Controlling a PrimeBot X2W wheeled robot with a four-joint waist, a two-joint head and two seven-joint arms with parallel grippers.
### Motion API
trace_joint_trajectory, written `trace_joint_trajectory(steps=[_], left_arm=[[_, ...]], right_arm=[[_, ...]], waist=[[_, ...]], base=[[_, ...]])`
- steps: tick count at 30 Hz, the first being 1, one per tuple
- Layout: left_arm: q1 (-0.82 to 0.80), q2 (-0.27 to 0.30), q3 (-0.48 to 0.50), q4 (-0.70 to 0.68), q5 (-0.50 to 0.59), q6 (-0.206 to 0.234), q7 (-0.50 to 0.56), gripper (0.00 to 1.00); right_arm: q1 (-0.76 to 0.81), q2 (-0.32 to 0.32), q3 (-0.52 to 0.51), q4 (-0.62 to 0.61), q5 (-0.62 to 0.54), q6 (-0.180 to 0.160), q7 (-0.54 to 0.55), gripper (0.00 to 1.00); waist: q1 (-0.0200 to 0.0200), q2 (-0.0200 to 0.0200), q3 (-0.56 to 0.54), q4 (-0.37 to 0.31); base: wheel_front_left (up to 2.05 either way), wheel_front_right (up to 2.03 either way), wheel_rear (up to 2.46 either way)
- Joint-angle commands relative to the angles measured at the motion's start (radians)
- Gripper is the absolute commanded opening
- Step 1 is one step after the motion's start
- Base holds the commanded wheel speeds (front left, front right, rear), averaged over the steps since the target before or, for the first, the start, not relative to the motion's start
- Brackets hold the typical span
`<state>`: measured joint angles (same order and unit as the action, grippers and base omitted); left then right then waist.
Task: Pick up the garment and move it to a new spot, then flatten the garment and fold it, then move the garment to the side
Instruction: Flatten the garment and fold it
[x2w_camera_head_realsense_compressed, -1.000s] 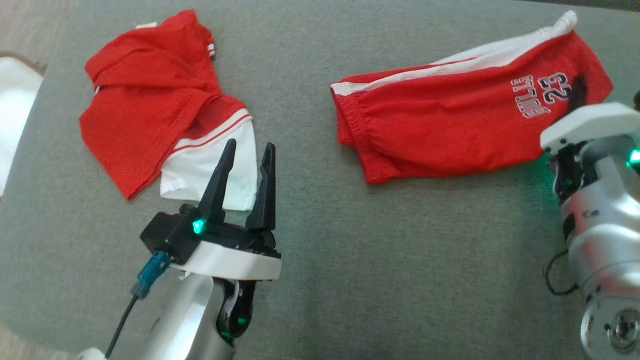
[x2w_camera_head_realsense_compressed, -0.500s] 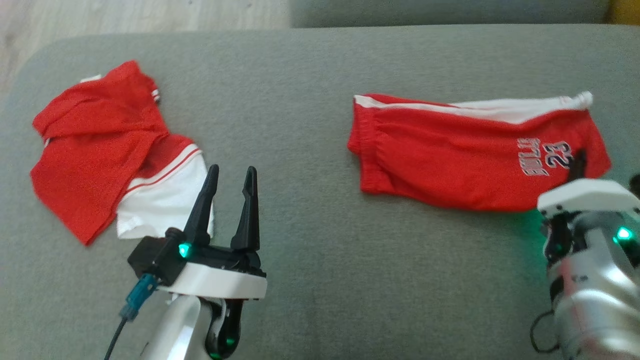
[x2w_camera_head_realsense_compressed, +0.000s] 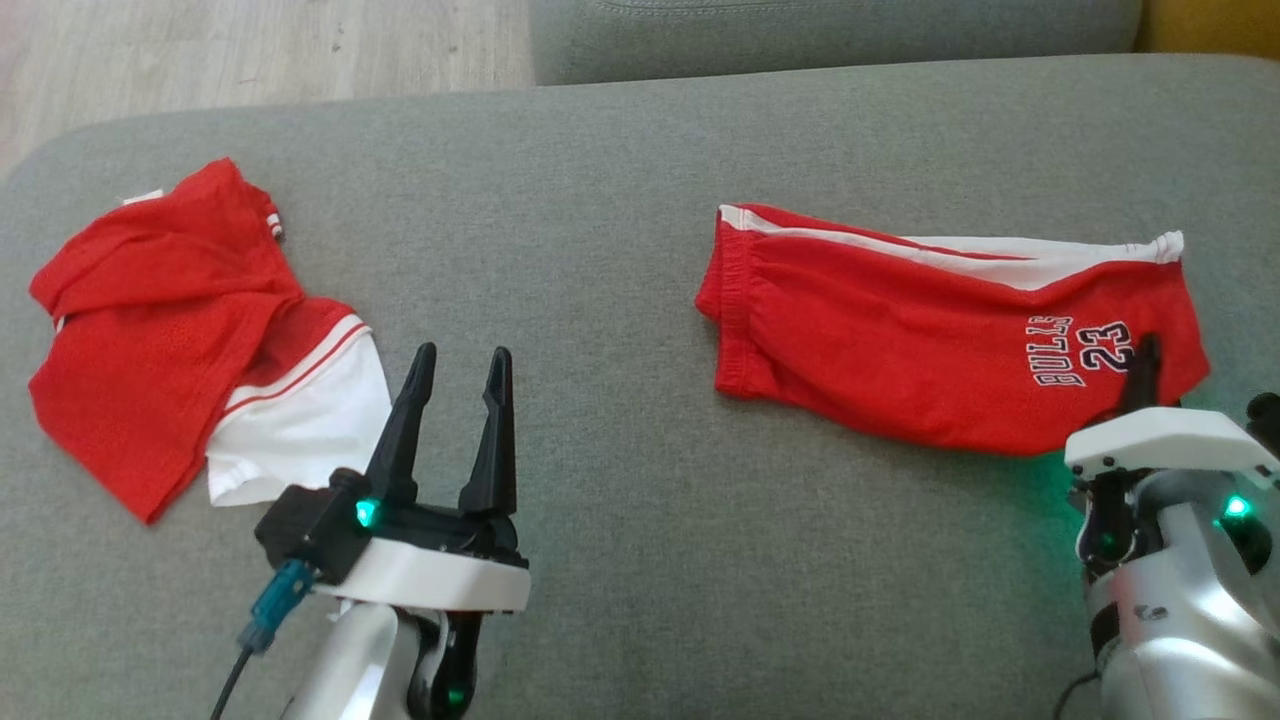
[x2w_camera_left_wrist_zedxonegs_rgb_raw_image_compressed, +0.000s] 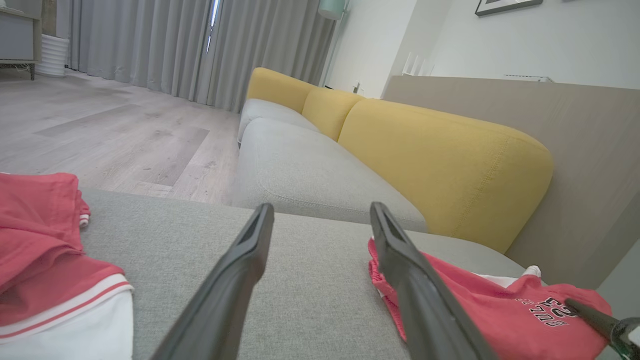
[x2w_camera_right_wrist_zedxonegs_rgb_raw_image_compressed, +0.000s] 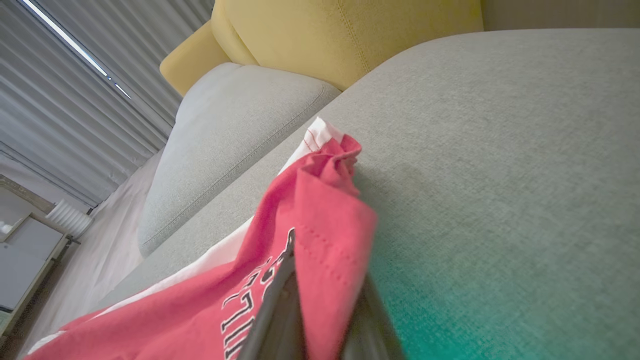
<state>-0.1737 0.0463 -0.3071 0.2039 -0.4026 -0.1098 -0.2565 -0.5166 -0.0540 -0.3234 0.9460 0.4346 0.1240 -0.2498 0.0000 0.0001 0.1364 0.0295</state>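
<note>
The red Bulls 23 shorts (x2w_camera_head_realsense_compressed: 900, 340) lie spread on the right side of the grey sofa cushion (x2w_camera_head_realsense_compressed: 620, 250). The right tool (x2w_camera_head_realsense_compressed: 1142, 362) is clenched on their hem corner beside the lettering. The left tool (x2w_camera_head_realsense_compressed: 462, 355) hovers released, fingers apart, just beside a crumpled red-and-white jersey (x2w_camera_head_realsense_compressed: 160, 340) at the left.

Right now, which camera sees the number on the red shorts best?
The head view: the red shorts lie spread out there, and BULLS 23 reads clearly. The left wrist view shows the print small and slanted near its edge; the right wrist view catches a few letters close up.
</note>
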Motion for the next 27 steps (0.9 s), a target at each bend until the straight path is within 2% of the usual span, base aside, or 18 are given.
trace_joint_trajectory(steps=[1, 11, 20, 27], left_arm=[[-0.02, 0.004, 0.034, -0.028, 0.008, -0.006, -0.005, 1.0], [-0.007, 0.004, 0.037, -0.018, 0.012, -0.011, -0.005, 1.0], [0.007, 0.004, 0.03, -0.011, 0.003, -0.01, -0.005, 1.0], [0.01, 0.004, 0.022, -0.007, 0.004, -0.009, -0.005, 1.0]], right_arm=[[-0.012, 0.004, 0.035, -0.042, 0.009, 0.007, -0.012, 0.0], [0.0, 0.004, 0.147, -0.158, 0.075, 0.007, -0.012, 0.0], [0.006, 0.004, 0.385, -0.259, 0.189, 0.007, -0.012, 0.0], [0.009, 0.004, 0.559, -0.272, 0.234, 0.007, -0.012, 0.0]], waist=[[0.0, -0.0001, -0.001, 0.004], [0.0, -0.0001, -0.026, 0.036], [0.0, -0.0001, -0.046, 0.081], [0.0, -0.0001, -0.053, 0.12]], base=[[0.0, 0.0, 0.0], [0.0, 0.0, 0.0], [0.0, 0.0, 0.0], [0.0, 0.0, 0.0]])
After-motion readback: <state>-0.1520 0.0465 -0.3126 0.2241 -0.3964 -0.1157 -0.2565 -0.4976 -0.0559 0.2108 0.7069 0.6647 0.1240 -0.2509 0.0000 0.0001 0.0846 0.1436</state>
